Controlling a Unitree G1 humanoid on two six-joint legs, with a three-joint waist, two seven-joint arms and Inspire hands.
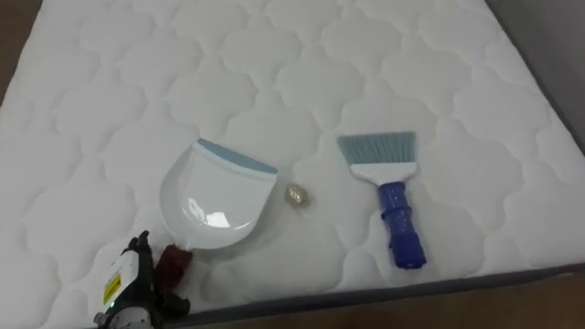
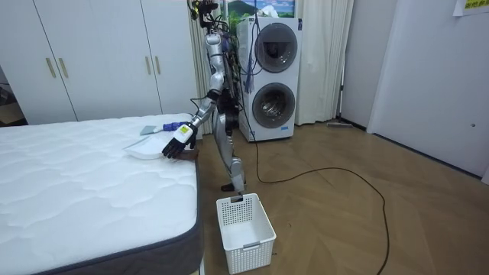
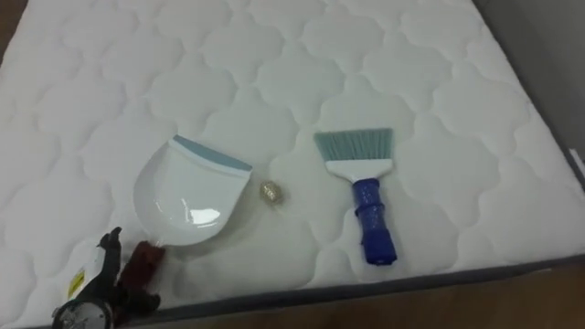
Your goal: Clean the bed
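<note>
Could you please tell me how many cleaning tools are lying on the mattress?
2. The white dustpan lies toward the robot's left and the blue-handled brush to its right, with a small crumpled scrap between them. None seems hidden.

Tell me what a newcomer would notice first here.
On the white mattress, a white dustpan and a blue-handled brush lie side by side near the front edge, with a small gold scrap between them. The left hand is at the dustpan's dark red handle. A white basket stands on the floor beside the bed.
</note>
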